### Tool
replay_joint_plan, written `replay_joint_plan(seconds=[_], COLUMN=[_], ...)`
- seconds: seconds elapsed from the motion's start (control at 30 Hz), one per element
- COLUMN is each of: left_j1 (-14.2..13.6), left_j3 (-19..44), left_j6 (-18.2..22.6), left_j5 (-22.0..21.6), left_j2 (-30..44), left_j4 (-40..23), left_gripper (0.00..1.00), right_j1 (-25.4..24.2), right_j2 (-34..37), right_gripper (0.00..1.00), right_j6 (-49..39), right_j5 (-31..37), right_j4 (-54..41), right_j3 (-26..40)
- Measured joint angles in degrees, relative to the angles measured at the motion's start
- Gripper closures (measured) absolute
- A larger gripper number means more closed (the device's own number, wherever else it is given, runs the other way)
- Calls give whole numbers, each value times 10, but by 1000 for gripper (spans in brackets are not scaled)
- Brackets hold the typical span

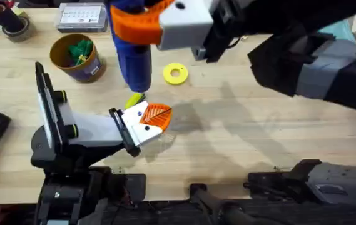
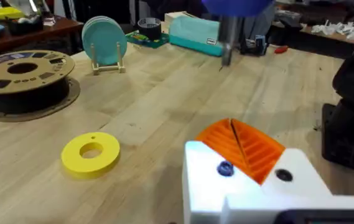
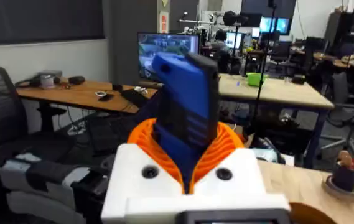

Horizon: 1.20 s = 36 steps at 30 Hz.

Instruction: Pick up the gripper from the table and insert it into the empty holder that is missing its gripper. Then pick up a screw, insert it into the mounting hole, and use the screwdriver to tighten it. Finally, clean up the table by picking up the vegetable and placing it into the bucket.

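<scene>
1. Two grippers logged from my station. My right gripper (image 1: 141, 25) hangs high over the far middle of the table; its orange pads (image 3: 226, 146) are clamped on the screwdriver (image 1: 134, 59).
2. Screwdriver: blue barrel seated between the right jaws, long axis near vertical. From overhead the body hangs below the jaws toward the table; in the right wrist view its blunt upper end (image 3: 186, 93) stands up past the fingers. Its thin metal tip (image 2: 227, 40) points down, hovering above the wood.
3. My left gripper (image 1: 147, 122) sits low, just above the table (image 1: 259, 137), aimed toward the centre. Its orange ribbed fingers (image 2: 245, 146) lie against each other with only a thin seam between, and I see nothing held there.
4. Vegetable (image 1: 134, 100): yellow-green, lying on the table just beyond the left gripper and directly under the screwdriver. Little of it is exposed, so I cannot tell its long axis.
5. Bucket (image 1: 76, 59): mustard can standing upright at far left, open mouth up, a green leafy bunch (image 1: 79, 50) inside.
6. Yellow ring disc (image 1: 176, 73): flat on the table, just right of the screwdriver, apart from both grippers.
7. Filament spool (image 2: 24, 81): lying flat on the table, well apart from the left gripper.
</scene>
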Motion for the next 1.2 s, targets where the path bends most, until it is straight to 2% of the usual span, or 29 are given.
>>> replay_joint_plan(seconds=[0.17,0.53,1.2], left_j1=[0,0,0], left_j3=[0,0,0], left_j6=[0,0,0], left_j5=[0,0,0], left_j2=[0,0,0], left_j4=[0,0,0], left_gripper=[994,994,994], right_j1=[0,26,37], right_j2=[0,0,20], right_gripper=[979,979,979], right_j6=[-2,-8,-33], right_j5=[-3,-8,-14], right_j4=[65,66,62], right_j3=[-34,-50,-50])
